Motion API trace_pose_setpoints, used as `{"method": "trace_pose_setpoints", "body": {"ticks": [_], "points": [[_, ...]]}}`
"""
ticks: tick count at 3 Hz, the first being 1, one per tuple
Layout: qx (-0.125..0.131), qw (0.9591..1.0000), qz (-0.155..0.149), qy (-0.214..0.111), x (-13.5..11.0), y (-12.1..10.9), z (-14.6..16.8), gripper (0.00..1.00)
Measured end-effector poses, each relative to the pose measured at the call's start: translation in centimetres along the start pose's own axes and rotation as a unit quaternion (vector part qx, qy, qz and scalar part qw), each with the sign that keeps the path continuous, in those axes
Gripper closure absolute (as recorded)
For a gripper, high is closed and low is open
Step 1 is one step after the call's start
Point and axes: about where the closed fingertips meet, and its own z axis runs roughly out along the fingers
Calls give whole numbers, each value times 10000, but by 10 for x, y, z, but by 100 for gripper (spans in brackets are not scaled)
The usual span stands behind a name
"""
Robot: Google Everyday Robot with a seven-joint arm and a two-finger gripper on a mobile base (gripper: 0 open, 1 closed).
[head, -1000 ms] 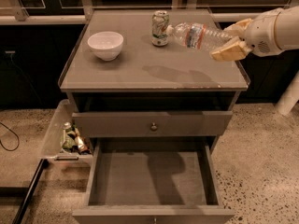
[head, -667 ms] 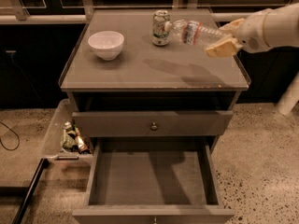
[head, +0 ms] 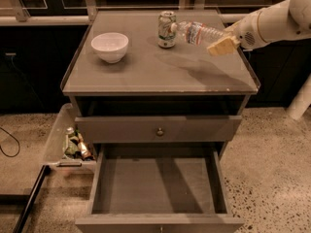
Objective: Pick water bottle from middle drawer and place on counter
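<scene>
1. Grip: the gripper (head: pixel 223 41) hangs over the right rear part of the counter (head: pixel 146 74), its jaws clamped on the base end of the water bottle (head: pixel 197 33); holding it by the end leaves the ribbed body and the cap free.
2. Position: the water bottle is in the air above the counter, not in the middle drawer (head: pixel 158 188); a soft shadow lies on the glassy top under it, so I judge that it is not yet resting there.
3. Reason: the middle drawer stands pulled out with its bottom bare, which fits a bottle already lifted out; only the placing seems left.
4. Axis: the long axis lies nearly level, running left to right across the counter; the cap points left, and tips very slightly upward, toward the soda can (head: pixel 166 29), which it comes very near to or touches; I cannot tell which.
5. Neighbours: the white bowl (head: pixel 110 46) sits well apart at the left; the clear bin (head: pixel 58 142) of small dark bottles hangs beside the cabinet.
6. Judgement: set down lying like this, the round bottle could roll; the soda can is close enough to be knocked.
</scene>
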Motion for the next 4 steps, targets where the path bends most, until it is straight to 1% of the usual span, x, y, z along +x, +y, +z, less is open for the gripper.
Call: {"method": "trace_pose_setpoints", "body": {"ticks": [1, 2, 3, 4], "points": [[-202, 9990, 30, 394, 12, 8, 19, 100], [-420, 9966, 133, 701, 33, 17, 37, 100], [-627, 9941, 263, 843, 50, 26, 50, 100], [-629, 9941, 263, 844, 50, 26, 50, 81]]}}
